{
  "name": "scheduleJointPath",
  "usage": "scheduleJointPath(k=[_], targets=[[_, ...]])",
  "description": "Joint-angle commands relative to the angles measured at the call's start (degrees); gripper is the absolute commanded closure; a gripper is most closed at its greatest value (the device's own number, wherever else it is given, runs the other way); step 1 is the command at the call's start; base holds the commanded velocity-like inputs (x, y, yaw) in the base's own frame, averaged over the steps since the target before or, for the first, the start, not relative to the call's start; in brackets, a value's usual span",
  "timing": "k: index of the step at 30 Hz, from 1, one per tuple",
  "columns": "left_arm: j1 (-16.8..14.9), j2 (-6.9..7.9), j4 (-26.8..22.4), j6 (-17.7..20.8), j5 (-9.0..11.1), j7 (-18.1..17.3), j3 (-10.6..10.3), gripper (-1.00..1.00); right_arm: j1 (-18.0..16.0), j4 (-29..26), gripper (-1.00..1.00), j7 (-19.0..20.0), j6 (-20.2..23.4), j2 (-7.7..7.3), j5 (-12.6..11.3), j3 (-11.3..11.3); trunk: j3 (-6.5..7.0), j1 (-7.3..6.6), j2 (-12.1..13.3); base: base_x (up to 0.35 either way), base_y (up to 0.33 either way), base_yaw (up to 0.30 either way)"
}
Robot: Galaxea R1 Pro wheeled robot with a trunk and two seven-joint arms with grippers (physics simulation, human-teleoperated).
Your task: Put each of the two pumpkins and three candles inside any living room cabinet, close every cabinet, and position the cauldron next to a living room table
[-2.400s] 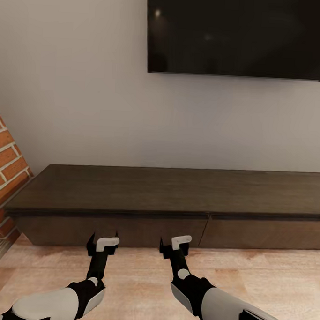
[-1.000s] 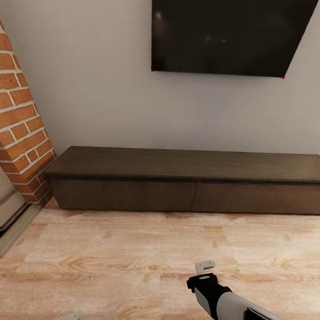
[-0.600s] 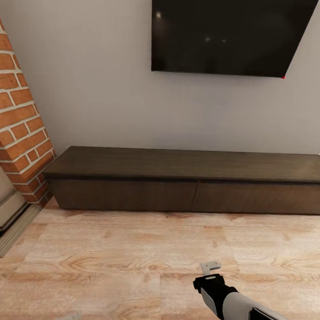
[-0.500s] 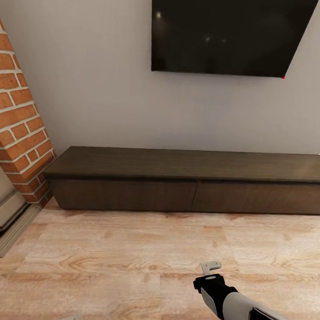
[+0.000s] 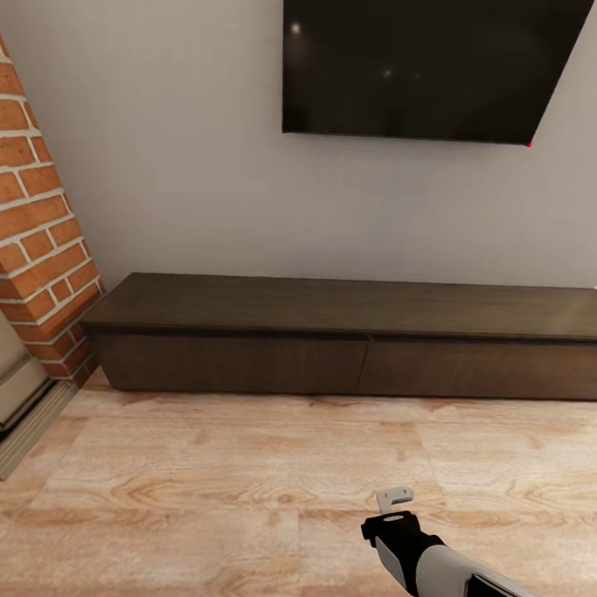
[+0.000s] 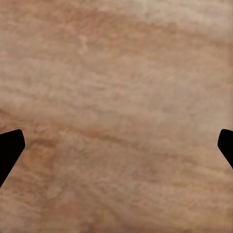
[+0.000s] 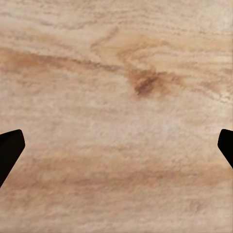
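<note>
Over wood floor [image 5: 237, 470]: right gripper [image 5: 394, 505] low, jaws spread, empty; cabinet [image 5: 358, 337] closed.

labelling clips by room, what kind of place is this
Most likely a living room: a dark flat screen hangs on the wall above a long low dark wooden cabinet, with a brick fireplace surround and wood-look floor.

no readable text anywhere: the dark television screen [image 5: 425, 60] carries no logo i can make out, and the cabinet [image 5: 349, 340] fronts bear no label, number or sign.
</note>
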Motion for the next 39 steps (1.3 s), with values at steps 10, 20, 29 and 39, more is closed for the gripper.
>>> scheduleJointPath(k=[10,20,29,39], targets=[[-0.1,0.08,-0.3,0.0,0.3,0.5,-0.5,-1.0,0.0,0.1,-1.0,-0.1,0.3,0.04,-0.3,0.5,-0.05,-0.01,0.0,0.0,0.0,0.0],[-0.1,0.08,-0.3,0.0,0.3,0.5,-0.5,-1.0,0.0,0.1,-1.0,-0.1,0.3,0.04,-0.3,0.5,-0.05,-0.01,0.0,0.0,0.0,0.0],[-0.1,-0.15,-0.2,0.0,0.4,0.4,-0.4,-1.0,0.0,0.1,-1.0,-0.1,0.3,0.04,-0.3,0.5,-0.05,-0.01,0.0,0.0,0.0,0.0],[-0.1,-0.18,-0.2,0.0,0.4,0.5,-0.4,-1.0,0.0,0.1,-1.0,-0.1,0.3,0.04,-0.3,0.5,-0.05,-0.01,0.0,0.0,0.0,0.0]])
